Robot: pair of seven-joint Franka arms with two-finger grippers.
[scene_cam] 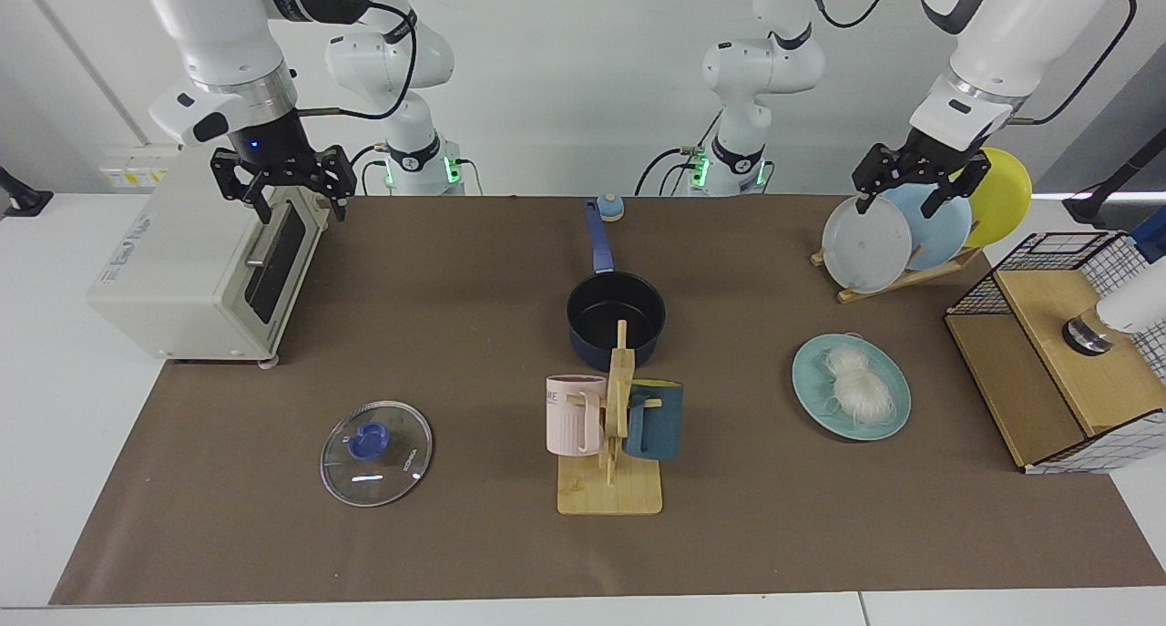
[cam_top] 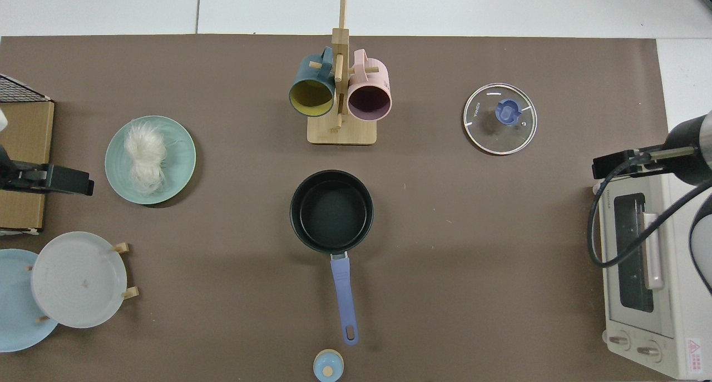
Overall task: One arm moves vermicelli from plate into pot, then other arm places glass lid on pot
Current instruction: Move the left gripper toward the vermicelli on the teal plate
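Vermicelli [scene_cam: 856, 387]: loose white bundle lying on the teal plate [scene_cam: 888, 419], toward the table side of the left arm; likely very light, soft and springy, apt to shed or trail threads, so best pinched across the thick middle of the bundle rather than at its stray ends. Pot [scene_cam: 616, 321]: mid-table, upright, empty, handle pointing toward the arm bases; open mouth gives a fair target from above. Lid [scene_cam: 375, 453]: flat on the mat, well apart from the pot on the right arm's side, knob up; glass, probably slippery and breakable, the blue knob the one sound hold. Left gripper [scene_cam: 904, 191]: hangs high before the plate rack [scene_cam: 897, 284], fingers spread, holding nothing. Right gripper [scene_cam: 293, 189]: hangs above the toaster oven [scene_cam: 205, 271], fingers spread, empty. Obstacles: mug stand [scene_cam: 612, 444] with two mugs just beside the pot's near rim, its post rising across the pot in the facing view; a low carry from plate to pot passes behind it, so a raised path looks safer. Wire-and-wood box [scene_cam: 1066, 353] near the plate's outer side. Bare mat lies between plate and pot, and between lid and pot.
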